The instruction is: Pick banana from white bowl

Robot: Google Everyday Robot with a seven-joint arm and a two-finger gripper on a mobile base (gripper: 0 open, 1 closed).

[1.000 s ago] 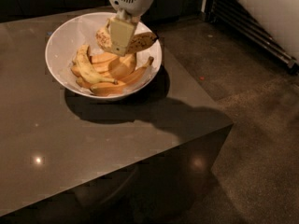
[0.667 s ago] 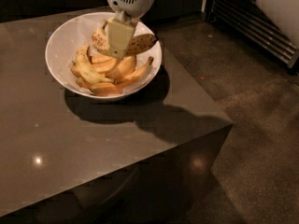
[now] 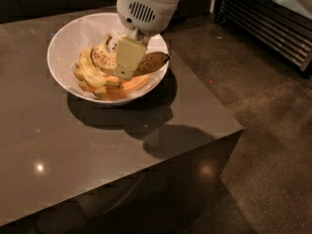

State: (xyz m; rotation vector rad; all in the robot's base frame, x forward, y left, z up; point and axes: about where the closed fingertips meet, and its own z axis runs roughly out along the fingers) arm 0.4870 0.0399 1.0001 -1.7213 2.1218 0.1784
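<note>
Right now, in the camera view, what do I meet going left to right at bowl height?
Bare table → left rim of the white bowl → pale bananas → end effector, above the bowl right of its middle → spotted banana poking out beside it → floor → metal grille.

- Overall: dim, warm-toned scene, with the background nearly black.
- Light: comes from above, brightest on the white bowl (image 3: 63,38) and on the end effector (image 3: 126,69), which hangs over the bowl's right half.
- Shadows: dark, soft-edged patches on the surface (image 3: 97,150) in front of the bowl and to its right.
- Glare: one small bright spot on the glossy surface, front left.
</note>
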